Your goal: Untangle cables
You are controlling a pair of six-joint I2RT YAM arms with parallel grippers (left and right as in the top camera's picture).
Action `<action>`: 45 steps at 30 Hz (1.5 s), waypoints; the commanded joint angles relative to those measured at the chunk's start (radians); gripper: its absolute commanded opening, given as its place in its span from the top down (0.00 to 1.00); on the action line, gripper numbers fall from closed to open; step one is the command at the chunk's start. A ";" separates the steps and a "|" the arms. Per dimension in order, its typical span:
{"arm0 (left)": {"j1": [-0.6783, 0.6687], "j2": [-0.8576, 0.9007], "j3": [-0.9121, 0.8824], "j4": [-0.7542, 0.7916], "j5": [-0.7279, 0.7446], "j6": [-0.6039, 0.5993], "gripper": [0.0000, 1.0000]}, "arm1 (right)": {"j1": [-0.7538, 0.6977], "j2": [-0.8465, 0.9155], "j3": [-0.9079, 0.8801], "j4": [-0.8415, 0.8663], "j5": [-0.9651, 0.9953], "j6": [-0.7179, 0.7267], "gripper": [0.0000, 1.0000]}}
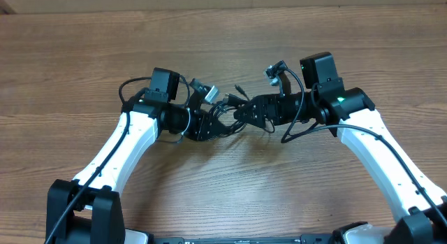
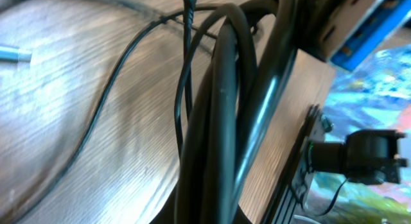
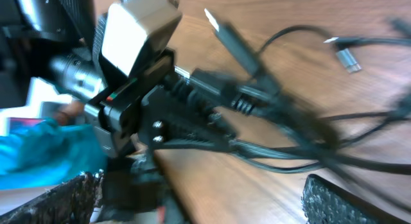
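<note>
The cables point(image 1: 227, 108) form a black tangle at mid-table between my two grippers. My left gripper point(image 1: 207, 125) is shut on the cables; in the left wrist view a thick black bundle point(image 2: 225, 121) rises from the jaws, with a thin strand point(image 2: 109, 89) curving off left. My right gripper point(image 1: 243, 112) stands open just right of the tangle. In the right wrist view its fingertips point(image 3: 350, 201) are spread wide with bare wood between them. The cables point(image 3: 276, 140) lie just ahead, running to the left gripper point(image 3: 154, 121). A black plug point(image 3: 228, 38) sticks up.
A silver plug end point(image 3: 347, 57) hangs in the air beyond the tangle, and another silver plug point(image 2: 13, 54) shows at the left. The wooden table point(image 1: 223, 188) ends at its back edge point(image 1: 223, 10). Both arms' own thick cables loop beside the wrists.
</note>
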 commanded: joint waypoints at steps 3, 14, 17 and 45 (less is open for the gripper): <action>-0.001 0.000 0.017 -0.062 -0.042 0.023 0.96 | 0.045 -0.122 0.010 -0.001 0.351 -0.138 0.00; 0.000 0.000 0.017 -0.079 0.152 0.030 0.96 | 0.247 -0.106 0.009 0.048 0.696 -0.200 0.00; -0.001 0.000 0.017 -0.103 0.241 0.104 0.96 | 0.269 -0.087 0.009 0.080 0.740 -0.206 0.00; 0.000 0.000 0.017 -0.240 0.581 0.628 0.96 | 0.141 -0.065 0.008 -0.032 0.714 -0.003 0.96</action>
